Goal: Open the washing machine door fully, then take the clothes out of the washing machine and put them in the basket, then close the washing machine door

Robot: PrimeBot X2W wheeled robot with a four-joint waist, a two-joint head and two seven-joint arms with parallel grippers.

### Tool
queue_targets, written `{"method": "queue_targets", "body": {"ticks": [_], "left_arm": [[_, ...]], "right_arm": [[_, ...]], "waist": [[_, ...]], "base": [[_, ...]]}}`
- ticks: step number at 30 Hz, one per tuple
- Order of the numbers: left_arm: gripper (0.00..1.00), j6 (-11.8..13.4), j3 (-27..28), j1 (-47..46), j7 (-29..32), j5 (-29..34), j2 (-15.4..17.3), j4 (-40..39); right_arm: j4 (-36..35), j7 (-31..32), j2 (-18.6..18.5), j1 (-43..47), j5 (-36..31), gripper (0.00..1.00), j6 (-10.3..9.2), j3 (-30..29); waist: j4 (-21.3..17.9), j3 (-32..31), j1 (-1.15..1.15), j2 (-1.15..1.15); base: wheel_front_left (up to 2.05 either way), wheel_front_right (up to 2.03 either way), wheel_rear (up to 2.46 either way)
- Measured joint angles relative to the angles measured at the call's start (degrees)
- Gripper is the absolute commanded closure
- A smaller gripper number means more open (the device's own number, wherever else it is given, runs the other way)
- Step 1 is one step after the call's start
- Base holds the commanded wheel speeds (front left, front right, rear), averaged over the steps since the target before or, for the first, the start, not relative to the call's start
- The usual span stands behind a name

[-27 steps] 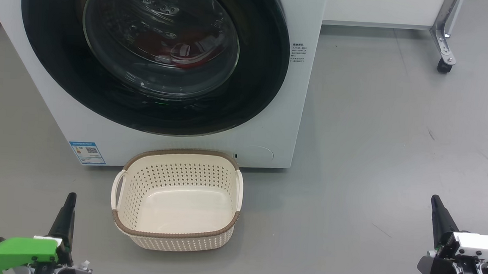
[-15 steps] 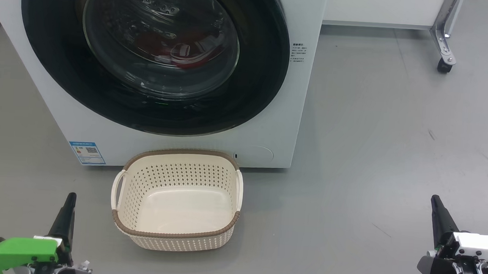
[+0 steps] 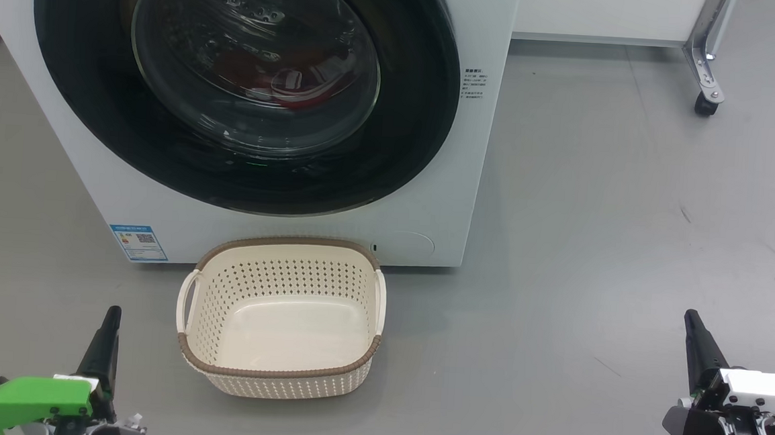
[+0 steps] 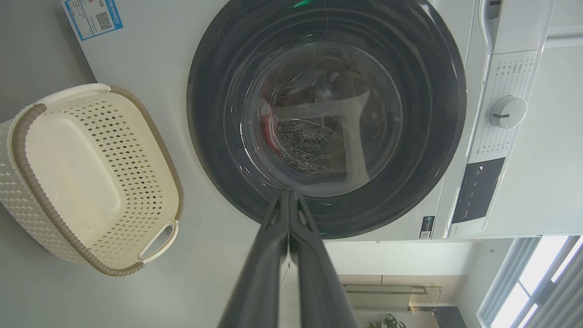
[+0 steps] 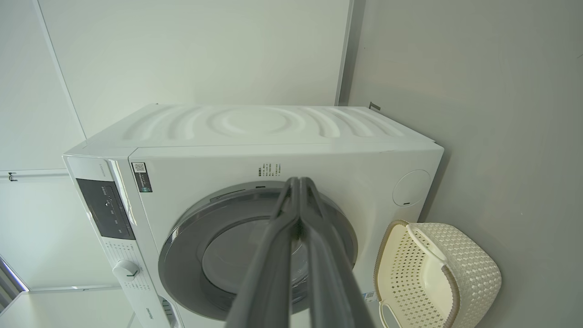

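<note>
The clothes (image 3: 301,96) sit in the washing machine (image 3: 445,181), door (image 3: 91,119) shut — left tool (image 3: 112,311), right tool (image 3: 691,317) clenched

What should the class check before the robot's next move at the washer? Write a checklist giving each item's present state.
1. Door open: not ok, it is shut.
2. Clothes inside: ok, red fabric shows through the door.
3. Basket ready: ok, upright and empty on the floor before the washer.
4. Left gripper free: ok, shut on nothing, apart from the door.
5. Right gripper free: ok, shut on nothing, apart from the door.
6. Basket out of the door's swing: cannot tell.
</note>
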Motion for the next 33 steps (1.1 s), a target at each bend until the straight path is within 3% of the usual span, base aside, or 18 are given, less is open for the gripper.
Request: {"method": "queue_targets", "body": {"ticks": [6,7,26,33], "left_arm": [[1.0,0.0,0.0,0.0,0.0,0.0,0.0,0.0],[0.0,0.0,-0.1,0.2,0.0,-0.1,-0.1,0.4],[0.0,0.1,-1.7,2.2,-1.6,0.2,-1.2,0.9],[0.0,0.1,-2.9,2.1,-3.5,3.8,-1.0,-0.2]], "right_arm": [[0.0,0.0,0.0,0.0,0.0,1.0,0.0,0.0],[0.4,0.0,0.1,0.2,0.0,0.0,-0.03,0.0],[1.3,-1.5,1.2,2.5,-1.9,0.0,-0.05,0.4],[0.5,-2.9,0.0,2.5,-5.5,0.0,-0.05,1.3]], "waist": [[0.0,0.0,0.0,0.0],[0.0,0.0,0.0,0.0],[0.0,0.1,0.0,0.0],[0.1,0.2,0.01,0.0]], "base": [[0.0,0.0,0.0],[0.0,0.0,0.0],[0.0,0.0,0.0],[0.0,0.0,0.0]]}}
